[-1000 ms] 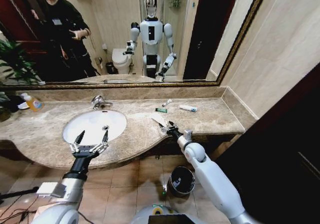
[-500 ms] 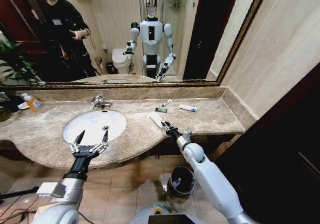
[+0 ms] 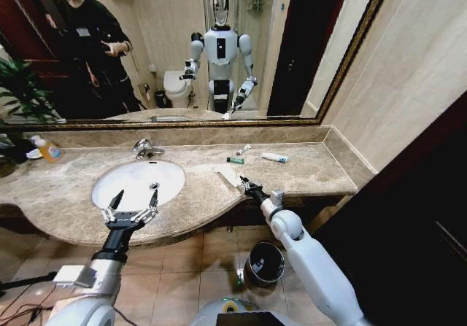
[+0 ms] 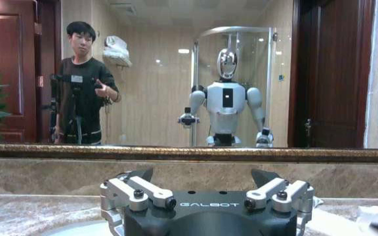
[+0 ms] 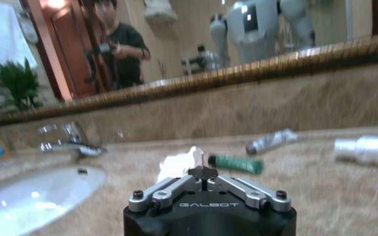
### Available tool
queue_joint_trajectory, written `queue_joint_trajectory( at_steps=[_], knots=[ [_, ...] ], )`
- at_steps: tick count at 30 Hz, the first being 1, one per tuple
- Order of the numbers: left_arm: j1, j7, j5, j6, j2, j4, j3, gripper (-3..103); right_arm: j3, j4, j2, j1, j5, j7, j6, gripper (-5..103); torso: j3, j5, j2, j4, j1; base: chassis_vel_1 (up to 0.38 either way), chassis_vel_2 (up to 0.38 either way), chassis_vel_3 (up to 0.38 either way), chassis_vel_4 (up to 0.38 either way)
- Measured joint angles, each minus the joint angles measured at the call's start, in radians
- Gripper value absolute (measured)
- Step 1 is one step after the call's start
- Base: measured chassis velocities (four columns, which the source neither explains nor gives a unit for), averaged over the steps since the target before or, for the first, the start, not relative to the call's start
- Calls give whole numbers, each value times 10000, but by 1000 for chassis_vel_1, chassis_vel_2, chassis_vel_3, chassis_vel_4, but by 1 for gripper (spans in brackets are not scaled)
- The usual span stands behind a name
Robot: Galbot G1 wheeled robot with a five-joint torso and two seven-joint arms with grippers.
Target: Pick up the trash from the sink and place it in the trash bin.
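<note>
Clearly "GALBOT" on right gripper (image 5: 203,171) (jaws closed).

Place: bathroom
Evidence: sink (image 3: 139,181) with faucet (image 3: 144,149), marble counter (image 3: 306,171), wall mirror (image 3: 292,49), reflected toilet (image 3: 176,87)

Hidden, cropped and unreadable parts around the sink counter

Right gripper (image 5: 203,172): its body covers the near edge of the paper scrap (image 5: 175,164); the closed tips pinch it. Markings on the dark green tube (image 5: 236,163), the small white tube (image 5: 270,141) and the larger white tube (image 5: 367,149) are too blurred to read; the larger tube is cut by the frame edge. Sink (image 5: 31,189): basin cropped at the edge. Left gripper (image 4: 205,184): lower body cut off, hiding the counter behind. Trash bin (image 3: 264,263): just left of the right arm; contents too dark to tell.
</note>
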Motion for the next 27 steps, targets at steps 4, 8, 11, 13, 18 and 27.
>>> queue_joint_trajectory(
  at_steps=[4,8,11,13,18,27],
  knots=[
    [0,0,0,0,0,0,0,100,679,1299,-488,-1001,176,22,-83,0,0,0,2,-1,0,0,0,0,0],
    [0,0,0,0,0,0,0,100,1019,1976,-790,-1790,260,34,-85,0,0,2,2,-4,0,0,0,0,0],
    [0,0,0,-1,0,0,0,100,1363,2714,-1069,-2572,365,85,-65,0,0,2,2,0,0,0,0,0,0],
    [0,1,0,0,0,-1,0,100,1765,3419,-1245,-3437,372,116,-17,0,0,2,2,-3,-1,0,0,0,0],
    [0,3,0,0,0,0,0,100,2763,4420,-1258,-5130,178,-182,106,0,-1,2,2,-2,-1,0,0,0,0],
    [0,0,0,0,0,0,0,100,3941,4450,-604,-7903,-688,-1515,1207,0,-1,0,2,-2,-1,0,0,0,0]
  ],
)
